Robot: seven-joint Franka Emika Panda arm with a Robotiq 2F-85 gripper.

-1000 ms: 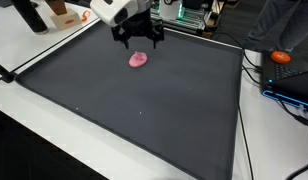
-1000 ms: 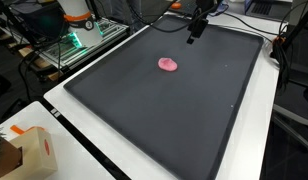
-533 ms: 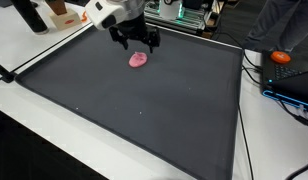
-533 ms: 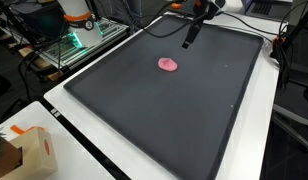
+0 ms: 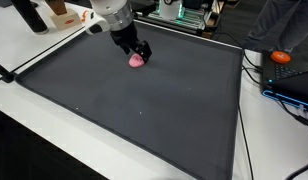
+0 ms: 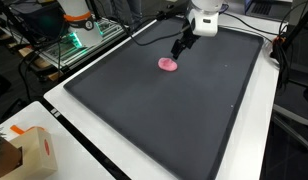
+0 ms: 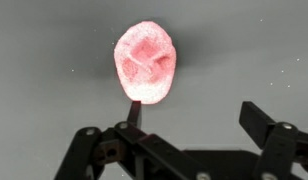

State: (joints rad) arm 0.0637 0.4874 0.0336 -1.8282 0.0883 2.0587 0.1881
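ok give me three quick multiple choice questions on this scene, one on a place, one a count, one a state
1. Where is the pink lump? A lifted in the air; B resting on the black mat; C tucked under it.
2. How many pink lumps show? A one; B two; C three.
3. How does the pincer stand? A shut on the lump; B shut and empty; C open, gripping nothing.
Answers: 1 B, it lies on the mat in both exterior views. 2 A, every view shows only one. 3 C, in the wrist view the jaws stand apart with the lump ahead of them.
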